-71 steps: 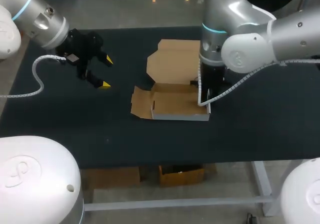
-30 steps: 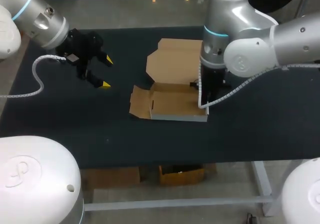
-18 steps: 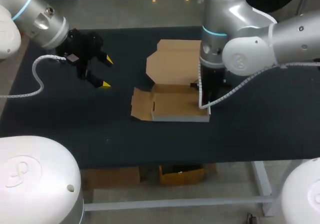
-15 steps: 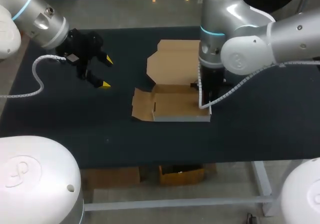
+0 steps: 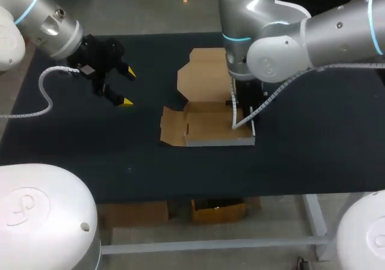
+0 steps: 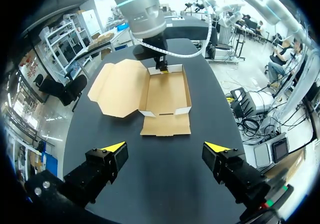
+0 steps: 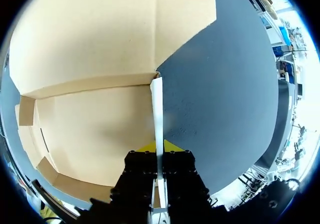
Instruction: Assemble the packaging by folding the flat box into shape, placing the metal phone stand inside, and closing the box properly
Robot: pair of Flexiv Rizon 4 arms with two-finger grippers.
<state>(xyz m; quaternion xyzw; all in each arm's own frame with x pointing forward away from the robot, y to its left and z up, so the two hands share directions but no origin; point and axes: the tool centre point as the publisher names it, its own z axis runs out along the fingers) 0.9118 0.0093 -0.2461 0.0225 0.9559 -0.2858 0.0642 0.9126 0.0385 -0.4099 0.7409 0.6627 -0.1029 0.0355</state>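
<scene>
The cardboard box (image 5: 210, 127) lies open on the black table, its white-sided tray toward the front and its flat lid (image 5: 206, 71) spread out behind. My right gripper (image 5: 240, 103) reaches down at the tray's right side. In the right wrist view this gripper (image 7: 159, 147) is shut on the thin upright side wall (image 7: 157, 104), with the tray floor (image 7: 95, 129) beside it. My left gripper (image 5: 127, 88) hangs open over the table's left part, well apart from the box. Ahead of the left gripper (image 6: 165, 147) in its wrist view lies the box (image 6: 165, 92). No phone stand shows.
A loose brown flap (image 5: 171, 125) lies flat at the tray's left end. Bare black table (image 5: 90, 144) stretches between my left gripper and the box, and on to the front edge. My right arm's bulky joints (image 5: 271, 35) hang over the lid's right side.
My right arm has swung its upper joints leftward over the lid while keeping its grip, and the box has slid slightly to the right. The left arm has not moved.
</scene>
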